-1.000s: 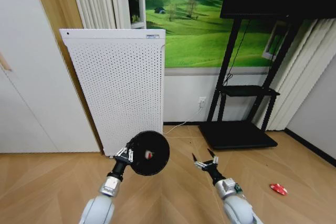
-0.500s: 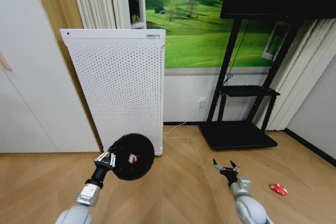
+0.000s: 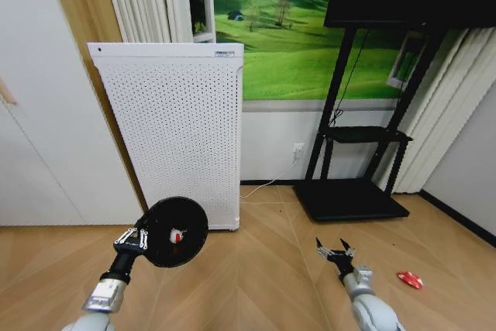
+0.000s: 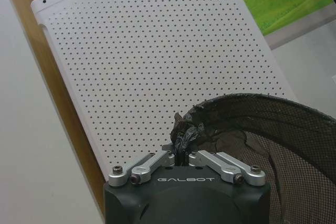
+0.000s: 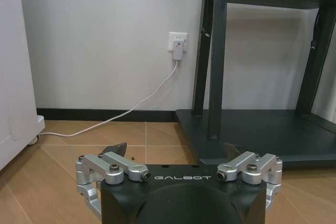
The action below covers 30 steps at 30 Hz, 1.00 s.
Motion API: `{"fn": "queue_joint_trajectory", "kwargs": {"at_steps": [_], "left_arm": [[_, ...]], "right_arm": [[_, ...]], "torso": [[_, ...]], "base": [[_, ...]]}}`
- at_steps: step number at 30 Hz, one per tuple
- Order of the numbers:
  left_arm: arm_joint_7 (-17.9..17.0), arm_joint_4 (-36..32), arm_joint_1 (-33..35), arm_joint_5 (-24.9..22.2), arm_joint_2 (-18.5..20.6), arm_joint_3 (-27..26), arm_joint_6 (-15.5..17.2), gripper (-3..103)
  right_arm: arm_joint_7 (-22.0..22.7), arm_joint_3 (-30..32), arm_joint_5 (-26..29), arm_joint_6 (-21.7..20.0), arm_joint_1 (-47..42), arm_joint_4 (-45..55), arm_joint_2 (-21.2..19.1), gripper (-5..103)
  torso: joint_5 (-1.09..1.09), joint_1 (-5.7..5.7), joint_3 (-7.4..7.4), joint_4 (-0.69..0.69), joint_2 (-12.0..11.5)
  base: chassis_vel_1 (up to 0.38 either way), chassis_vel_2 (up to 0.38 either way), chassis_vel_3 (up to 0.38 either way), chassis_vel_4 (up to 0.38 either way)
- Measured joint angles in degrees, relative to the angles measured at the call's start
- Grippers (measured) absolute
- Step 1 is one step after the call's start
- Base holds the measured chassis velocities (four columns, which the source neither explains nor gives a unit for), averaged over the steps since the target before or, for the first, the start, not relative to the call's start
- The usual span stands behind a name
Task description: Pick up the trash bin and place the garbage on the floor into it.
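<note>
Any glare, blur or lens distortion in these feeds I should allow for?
Head view: wide-angle bowing at the edges, the cabinet and curtains lean; lighting even, no glare on the floor. Left wrist view: the trash bin mesh and the left end effector are sharp. Right wrist view: the right end effector is sharp, the wall socket crisp.
</note>
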Motion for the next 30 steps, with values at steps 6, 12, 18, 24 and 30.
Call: {"fn": "queue_joint_trajectory", "kwargs": {"at_steps": [6,12,18,24,30], "left_arm": [[-0.03,0.32,-0.82,0.27,-0.08,1.24,0.23,6],[-0.05,1.02,-1.23,0.83,-0.06,1.99,0.3,6],[-0.12,1.16,-1.17,1.27,-0.35,2.31,0.3,6],[-0.16,1.37,-0.89,1.7,-0.56,2.44,0.3,6],[-0.4,2.77,-0.44,1.89,-0.51,1.82,0.17,6]], "right_arm": [[-0.14,-0.93,-0.08,0.69,0.8,-1.77,-0.55,100],[-0.55,-1.4,-0.25,1.42,1.13,-3.12,-1.06,100],[-1.09,-1.98,-0.65,2.94,1.43,-4.42,-1.37,100],[-1.04,-3.24,-2.43,5.05,2.78,-6.64,-1.67,100],[-1.11,-6.91,-7.51,5.48,1.89,-7.08,-4.77,100]], "torso": [[0.02,0.0,0.0,-0.03,0.0],[0.01,0.01,0.0,-0.02,0.0],[0.0,0.0,-0.01,-0.02,0.0],[0.06,0.01,-0.01,-0.03,0.0],[0.0,0.01,0.0,-0.02,0.0]], "base": [[-0.172,-0.158,0.164,0.164],[-0.252,-0.239,0.24,0.25],[-0.294,-0.304,0.299,0.299],[-0.275,-0.279,0.28,0.271],[-0.031,-0.071,0.094,0.026]]}}
